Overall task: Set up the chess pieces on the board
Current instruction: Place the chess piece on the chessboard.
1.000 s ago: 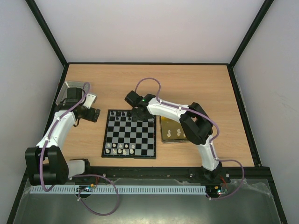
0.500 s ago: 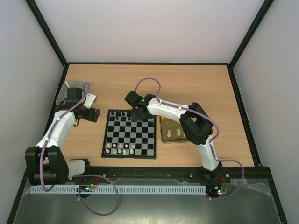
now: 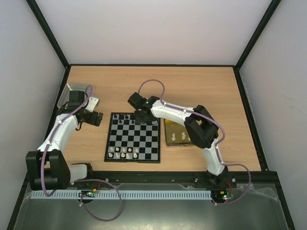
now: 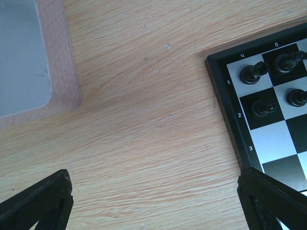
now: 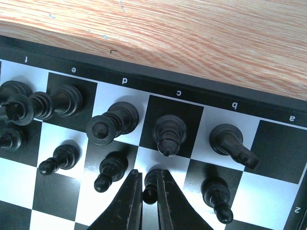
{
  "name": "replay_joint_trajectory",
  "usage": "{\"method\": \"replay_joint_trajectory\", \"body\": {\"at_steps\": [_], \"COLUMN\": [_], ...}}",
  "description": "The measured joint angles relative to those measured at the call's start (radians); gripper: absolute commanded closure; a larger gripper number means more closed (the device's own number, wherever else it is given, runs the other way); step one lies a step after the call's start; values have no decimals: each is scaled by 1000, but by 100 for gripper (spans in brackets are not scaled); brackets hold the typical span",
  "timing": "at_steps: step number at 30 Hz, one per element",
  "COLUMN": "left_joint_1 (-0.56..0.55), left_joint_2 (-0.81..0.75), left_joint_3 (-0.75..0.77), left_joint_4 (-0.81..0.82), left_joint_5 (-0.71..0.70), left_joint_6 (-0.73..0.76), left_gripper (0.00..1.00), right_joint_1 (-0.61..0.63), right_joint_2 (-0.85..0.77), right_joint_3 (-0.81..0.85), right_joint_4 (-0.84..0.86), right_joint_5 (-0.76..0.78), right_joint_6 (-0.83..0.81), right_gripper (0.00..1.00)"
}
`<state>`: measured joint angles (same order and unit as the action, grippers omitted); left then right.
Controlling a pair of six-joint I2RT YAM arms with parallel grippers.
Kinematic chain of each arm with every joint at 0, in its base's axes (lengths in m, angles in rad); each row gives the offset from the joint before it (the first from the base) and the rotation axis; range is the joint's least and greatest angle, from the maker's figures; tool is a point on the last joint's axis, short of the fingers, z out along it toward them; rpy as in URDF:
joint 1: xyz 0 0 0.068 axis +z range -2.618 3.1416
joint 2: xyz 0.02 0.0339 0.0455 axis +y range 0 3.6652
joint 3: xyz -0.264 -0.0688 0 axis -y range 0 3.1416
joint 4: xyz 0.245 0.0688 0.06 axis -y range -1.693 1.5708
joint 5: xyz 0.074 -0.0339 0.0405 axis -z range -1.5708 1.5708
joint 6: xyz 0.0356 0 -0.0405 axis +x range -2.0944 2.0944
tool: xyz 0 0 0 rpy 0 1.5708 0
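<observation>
The board (image 3: 132,139) lies mid-table, with black pieces (image 3: 124,116) along its far rows and several white pieces (image 3: 123,152) along its near rows. My right gripper (image 3: 140,116) hangs over the board's far right part. In the right wrist view the right gripper (image 5: 149,191) is closed around a black pawn (image 5: 151,184) that stands on a light square of the second row, with other black pieces (image 5: 117,120) around it. My left gripper (image 3: 96,117) is open and empty over bare wood left of the board (image 4: 230,120); it also shows in the left wrist view (image 4: 156,201).
A gold tin tray (image 3: 170,139) holding a few white pieces (image 3: 181,136) lies right of the board under the right arm. A silver-grey tin lid (image 3: 76,92) lies at the far left, also in the left wrist view (image 4: 29,57).
My right gripper has shifted very slightly toward the far edge of the board. The left arm has not moved.
</observation>
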<state>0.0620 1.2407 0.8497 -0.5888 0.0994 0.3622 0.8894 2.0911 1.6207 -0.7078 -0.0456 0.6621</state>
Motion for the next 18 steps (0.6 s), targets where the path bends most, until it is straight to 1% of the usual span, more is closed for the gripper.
{"method": "replay_joint_trajectory", "body": {"at_steps": [10, 18], "left_joint_1": [0, 0], "left_joint_2": [0, 0], "left_joint_3": [0, 0], "left_joint_4": [0, 0], "left_joint_5": [0, 0], "left_joint_6": [0, 0], "left_gripper": [6, 6], "right_joint_1": [0, 0], "right_joint_2": [2, 2], "right_joint_3": [5, 5], "right_joint_4": [3, 2], "right_joint_5": [4, 16], "right_joint_6": [0, -3], "right_gripper": [91, 87]}}
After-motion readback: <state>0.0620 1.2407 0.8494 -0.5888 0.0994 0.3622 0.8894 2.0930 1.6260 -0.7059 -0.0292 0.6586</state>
